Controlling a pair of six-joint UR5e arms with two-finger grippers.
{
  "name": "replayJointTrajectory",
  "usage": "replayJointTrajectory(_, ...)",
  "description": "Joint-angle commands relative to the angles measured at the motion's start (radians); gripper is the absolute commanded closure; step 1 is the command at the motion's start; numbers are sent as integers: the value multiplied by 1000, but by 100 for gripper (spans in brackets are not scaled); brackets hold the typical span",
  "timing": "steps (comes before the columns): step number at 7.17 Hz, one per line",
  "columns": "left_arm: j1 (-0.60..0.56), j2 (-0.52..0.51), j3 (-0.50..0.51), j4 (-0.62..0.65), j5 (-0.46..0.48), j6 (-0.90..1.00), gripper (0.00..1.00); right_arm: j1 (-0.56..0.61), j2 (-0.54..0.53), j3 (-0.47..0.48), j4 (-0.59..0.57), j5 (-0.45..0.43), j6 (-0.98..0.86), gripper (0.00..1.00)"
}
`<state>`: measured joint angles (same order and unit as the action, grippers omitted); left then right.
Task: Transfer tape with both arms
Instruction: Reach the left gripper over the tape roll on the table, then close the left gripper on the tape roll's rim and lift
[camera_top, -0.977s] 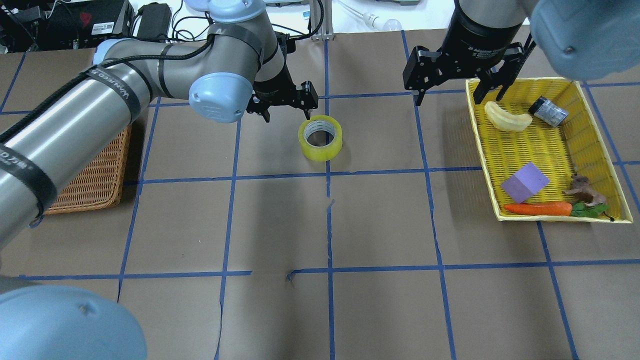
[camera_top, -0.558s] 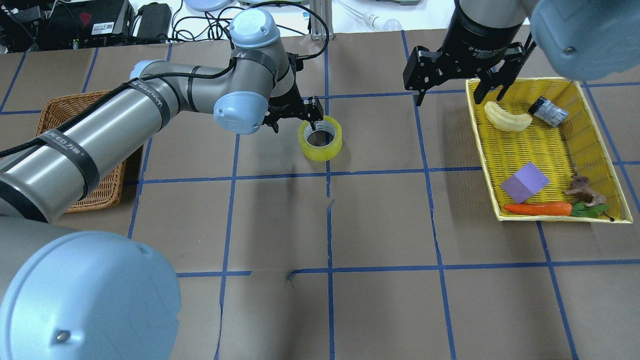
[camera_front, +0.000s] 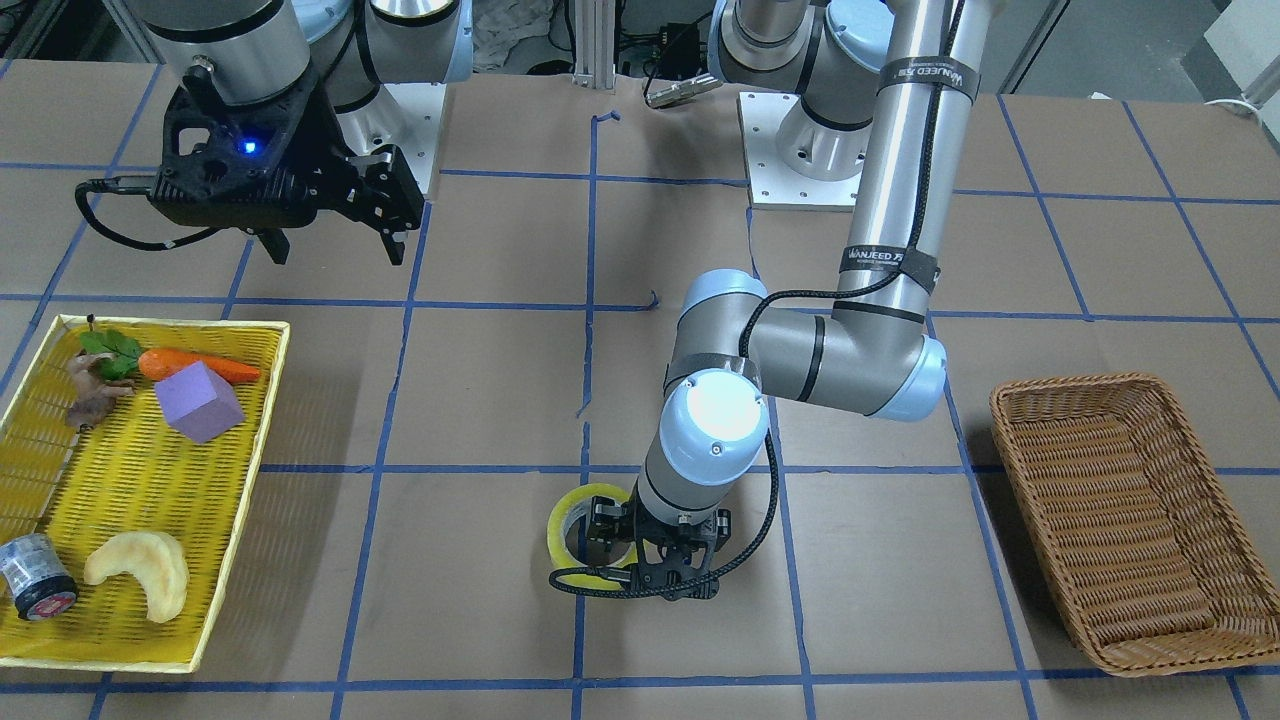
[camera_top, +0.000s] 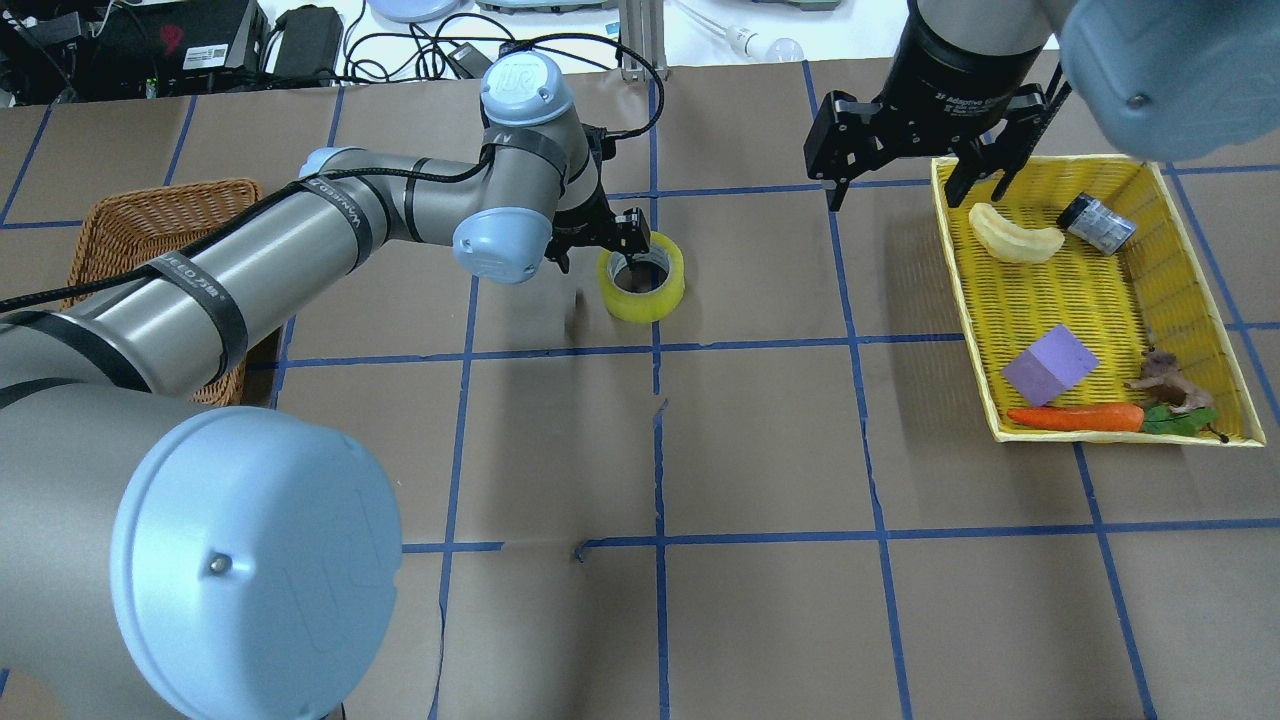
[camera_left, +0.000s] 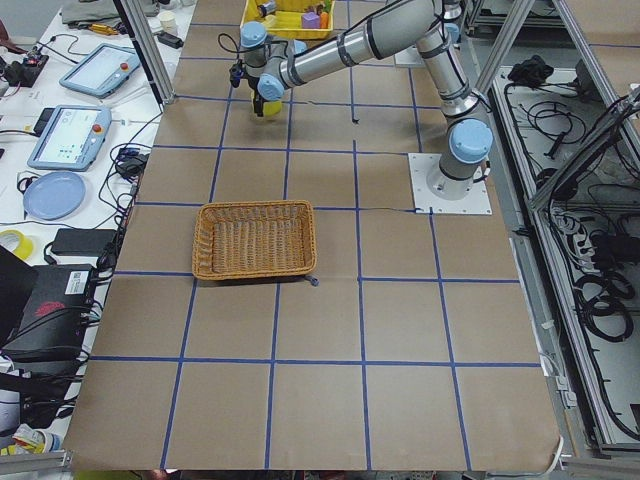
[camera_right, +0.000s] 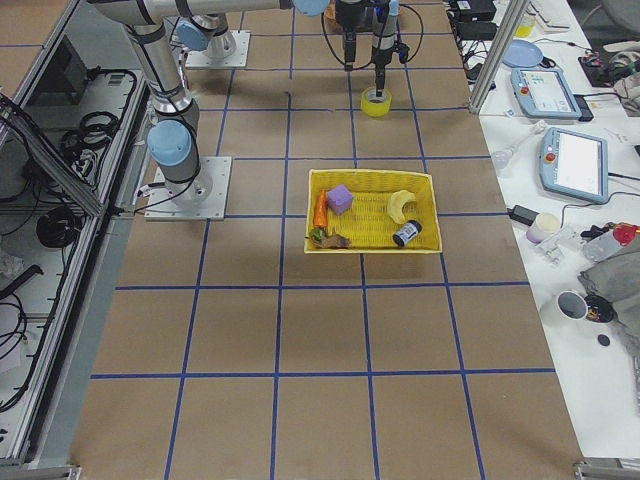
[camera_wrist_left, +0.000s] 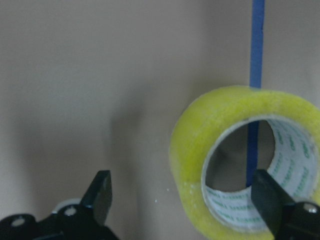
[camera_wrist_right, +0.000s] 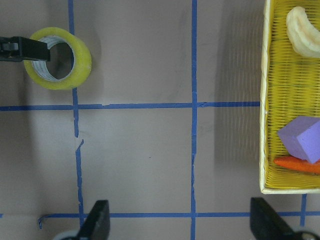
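The yellow tape roll (camera_top: 650, 296) lies flat on the brown table, back centre. My left gripper (camera_top: 596, 250) is low at its left side and open. In the left wrist view the roll (camera_wrist_left: 210, 130) has its near wall between my left gripper's (camera_wrist_left: 182, 200) fingertips, one finger in the core hole, one outside; I cannot tell if they touch. The roll shows partly behind the wrist in the front view (camera_front: 562, 512). My right gripper (camera_top: 905, 190) is open and empty, hovering high, right of the tape by the tray's back left corner. Its wrist view shows the roll (camera_wrist_right: 82, 67) far off.
A yellow tray (camera_top: 960, 300) at the right holds a pale banana (camera_top: 1015, 235), a grey cylinder (camera_top: 1097, 222), a purple block (camera_top: 1048, 365), a carrot (camera_top: 1075, 417) and a small brown figure. A brown wicker basket (camera_top: 150, 220) stands at the left, partly under my left arm.
My left arm has swung in and come down onto the tape; its open fingers now straddle the roll's left wall. The tape and the right gripper have not moved.
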<state>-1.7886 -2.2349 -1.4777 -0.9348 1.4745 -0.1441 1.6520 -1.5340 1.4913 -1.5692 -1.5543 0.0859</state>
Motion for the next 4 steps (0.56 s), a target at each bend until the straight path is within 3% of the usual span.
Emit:
replayJointTrajectory(1,0,-8,0,1,-2,31,100,0,0,0,0,0,0,0)
replayJointTrajectory(4,17,29,7,-39,-7,44,100,0,0,0,0,-3,0,0)
